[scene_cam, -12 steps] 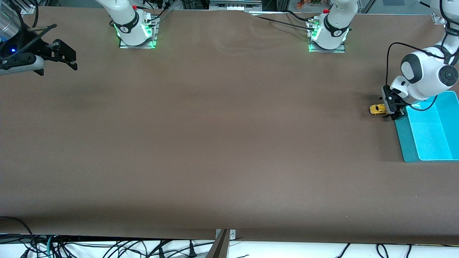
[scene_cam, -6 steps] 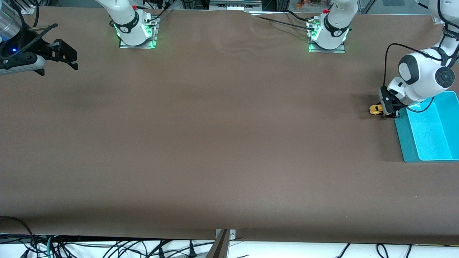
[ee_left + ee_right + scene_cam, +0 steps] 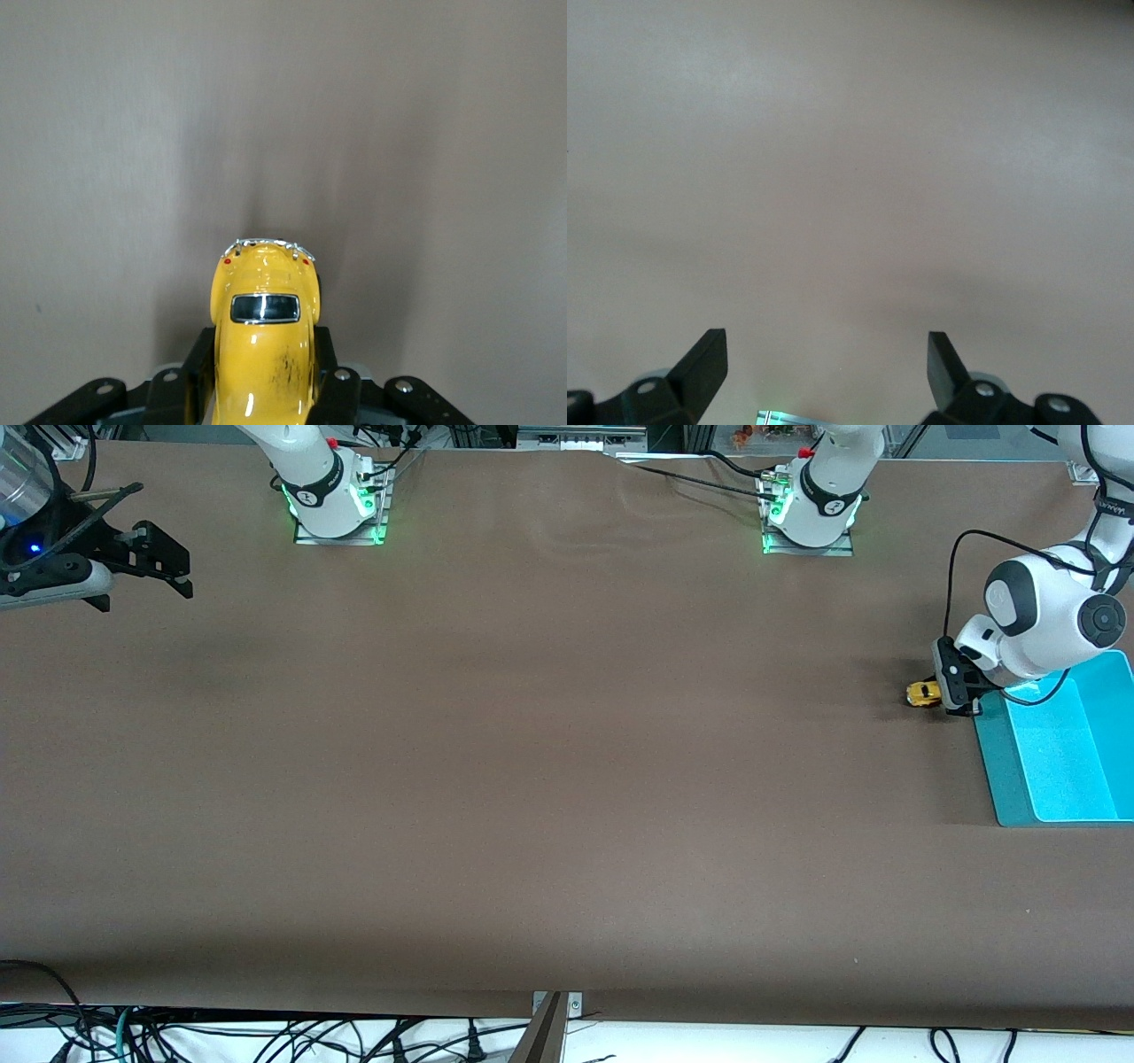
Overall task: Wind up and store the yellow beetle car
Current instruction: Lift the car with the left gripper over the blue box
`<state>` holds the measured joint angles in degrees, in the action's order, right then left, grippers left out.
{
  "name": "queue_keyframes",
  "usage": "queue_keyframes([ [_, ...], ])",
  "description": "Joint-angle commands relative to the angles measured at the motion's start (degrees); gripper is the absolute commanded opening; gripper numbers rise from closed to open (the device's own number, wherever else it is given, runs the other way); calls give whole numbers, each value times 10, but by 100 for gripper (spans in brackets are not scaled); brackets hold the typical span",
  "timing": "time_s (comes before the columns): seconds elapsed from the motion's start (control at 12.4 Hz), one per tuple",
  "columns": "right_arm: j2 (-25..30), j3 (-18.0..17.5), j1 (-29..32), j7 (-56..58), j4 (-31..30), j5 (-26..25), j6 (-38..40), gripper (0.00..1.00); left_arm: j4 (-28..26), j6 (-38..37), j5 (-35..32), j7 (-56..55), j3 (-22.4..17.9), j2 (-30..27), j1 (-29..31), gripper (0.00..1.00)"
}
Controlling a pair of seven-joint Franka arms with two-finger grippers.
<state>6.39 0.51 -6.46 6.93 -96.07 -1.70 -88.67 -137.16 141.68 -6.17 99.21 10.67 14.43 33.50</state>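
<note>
The yellow beetle car (image 3: 923, 693) sits at the left arm's end of the brown table, beside the cyan bin (image 3: 999, 771). My left gripper (image 3: 953, 691) is shut on it, low over the table. In the left wrist view the car (image 3: 264, 336) lies between the two black fingers (image 3: 197, 372), which press on its sides; its rear window and bumper point away from the wrist. My right gripper (image 3: 168, 567) waits open in the air over the right arm's end of the table. In the right wrist view the right gripper (image 3: 827, 361) holds nothing and shows mostly bare table.
The cyan bin, open on top, reaches from the car toward the front camera. Both arm bases (image 3: 335, 509) glow green along the table edge farthest from the camera. Loose cables (image 3: 266, 1036) hang below the table's front edge. Wide brown table surface lies between the grippers.
The left gripper has closed its fingers on the yellow beetle car and shifted slightly, with the car, toward the right arm's end. The right arm has stayed still.
</note>
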Motion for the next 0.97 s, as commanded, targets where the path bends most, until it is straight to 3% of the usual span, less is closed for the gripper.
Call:
queue_keyframes([
  [0.0,-3,2,-6,-2,13,-7,5,100,50,-114,24,0,40,-38,5,18],
  [0.24,-3,2,-6,-2,13,-7,5,100,152,-218,23,-3,53,-31,0,18],
  [0.57,-3,2,-6,-2,13,-8,5,100,209,-236,13,40,38,-16,16,19],
  [0.89,-3,1,-6,-2,13,-7,5,100,311,-239,-29,130,37,66,102,19],
])
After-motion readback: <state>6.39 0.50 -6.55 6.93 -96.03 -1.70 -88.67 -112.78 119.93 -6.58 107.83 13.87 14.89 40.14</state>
